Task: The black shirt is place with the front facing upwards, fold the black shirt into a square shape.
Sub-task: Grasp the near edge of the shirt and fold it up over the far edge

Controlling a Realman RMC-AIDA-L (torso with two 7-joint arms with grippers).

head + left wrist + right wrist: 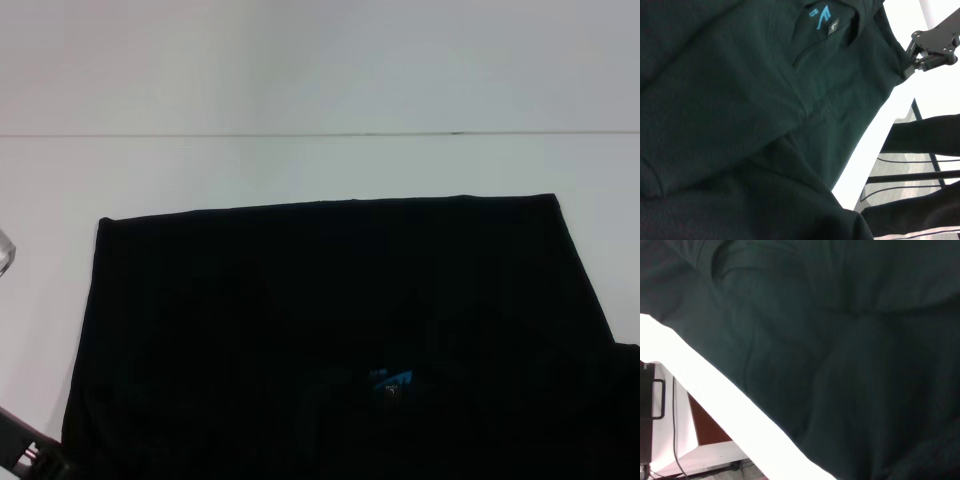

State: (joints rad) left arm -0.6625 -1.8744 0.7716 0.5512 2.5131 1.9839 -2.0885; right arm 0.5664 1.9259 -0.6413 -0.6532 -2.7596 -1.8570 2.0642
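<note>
Black shirt (330,330) flat on white table (300,165)

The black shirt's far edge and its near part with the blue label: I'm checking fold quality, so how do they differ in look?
The black shirt has a far edge that runs straight and flat across the white table, with no marking. The near part around the blue label is rumpled, with overlapping layers and creases, plain in the left wrist view. Both are the same plain black cloth; lettering shows only at the label.
</note>
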